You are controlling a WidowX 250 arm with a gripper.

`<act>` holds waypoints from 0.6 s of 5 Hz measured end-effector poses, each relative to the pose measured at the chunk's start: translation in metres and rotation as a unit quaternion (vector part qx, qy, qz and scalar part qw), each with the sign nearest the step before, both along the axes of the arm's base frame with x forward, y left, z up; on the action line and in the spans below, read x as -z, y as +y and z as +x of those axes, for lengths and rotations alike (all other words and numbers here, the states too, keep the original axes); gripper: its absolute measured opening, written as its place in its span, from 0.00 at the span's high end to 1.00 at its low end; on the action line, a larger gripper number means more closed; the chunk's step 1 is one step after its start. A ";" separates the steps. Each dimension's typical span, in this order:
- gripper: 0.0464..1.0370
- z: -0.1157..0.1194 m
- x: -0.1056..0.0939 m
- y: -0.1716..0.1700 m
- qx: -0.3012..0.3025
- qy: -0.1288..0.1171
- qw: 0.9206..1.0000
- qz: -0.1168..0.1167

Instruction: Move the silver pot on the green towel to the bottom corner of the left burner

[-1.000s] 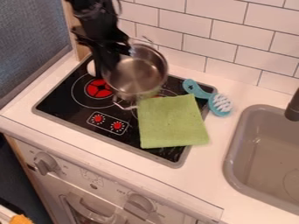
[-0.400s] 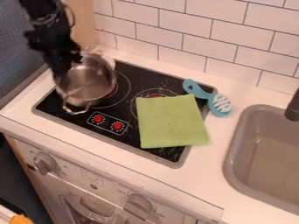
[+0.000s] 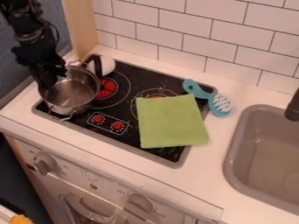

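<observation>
Gripper point(image 3: 48, 84), closed on the silver pot's upper-left rim. Black cooktop point(image 3: 131, 124), left of the grey sink point(image 3: 236, 146). Green towel point(image 3: 171, 121), flat, partly covering the right burner. Silver pot point(image 3: 74, 91), at the cooktop's left corner, overlapping the left burner's point(image 3: 106, 89) outer ring; contact beneath cannot be determined. Teal scrub brush point(image 3: 204, 94), across the cooktop's right edge.

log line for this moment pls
silver pot: left of left burner's red centre, lifted or resting unclear | hand: at pot's left side | green towel: on stovetop, pot off it
</observation>
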State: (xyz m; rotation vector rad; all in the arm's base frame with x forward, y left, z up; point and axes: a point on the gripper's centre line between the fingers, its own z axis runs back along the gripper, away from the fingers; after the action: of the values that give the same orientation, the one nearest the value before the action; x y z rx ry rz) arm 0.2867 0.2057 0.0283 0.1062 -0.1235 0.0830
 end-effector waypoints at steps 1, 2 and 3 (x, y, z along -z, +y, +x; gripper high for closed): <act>0.76 -0.006 0.007 0.001 -0.013 0.018 1.000 -0.009; 0.44 -0.007 0.006 0.002 -0.022 0.020 1.000 -0.005; 0.17 -0.007 0.006 0.001 -0.023 0.021 1.000 -0.007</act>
State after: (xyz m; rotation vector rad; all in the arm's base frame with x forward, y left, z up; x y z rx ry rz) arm 0.2800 0.2071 0.0223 0.0976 -0.0795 0.1271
